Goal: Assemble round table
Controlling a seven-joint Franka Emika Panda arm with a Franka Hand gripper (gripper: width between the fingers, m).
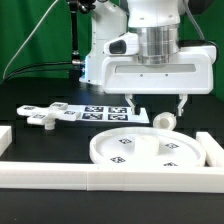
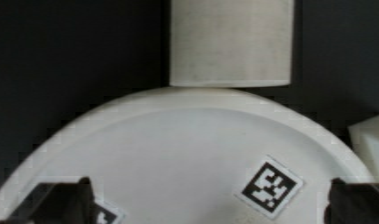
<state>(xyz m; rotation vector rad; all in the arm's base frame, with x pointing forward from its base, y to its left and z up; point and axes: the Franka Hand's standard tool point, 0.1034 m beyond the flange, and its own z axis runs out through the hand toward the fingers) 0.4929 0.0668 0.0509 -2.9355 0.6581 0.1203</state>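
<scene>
The big round rimmed disc [image 1: 148,150] lies flat on the black table, tags facing up; it fills the lower part of the wrist view [image 2: 186,140]. The short thick cylinder leg [image 1: 163,120] lies just beyond the disc's far edge, touching or nearly touching the rim, and shows in the wrist view [image 2: 234,45]. The cross-shaped foot piece [image 1: 44,117] lies at the exterior view's left. My gripper [image 1: 156,102] hangs open and empty above the disc's far part, near the leg; its dark fingertips [image 2: 61,200] straddle the disc surface in the wrist view, gripper [image 2: 218,208].
The marker board [image 1: 105,112] lies behind the disc, between foot piece and leg. White border rails run along the front [image 1: 100,180], the exterior view's right [image 1: 210,150] and left [image 1: 5,135]. A white piece shows at the wrist view's edge [image 2: 369,135].
</scene>
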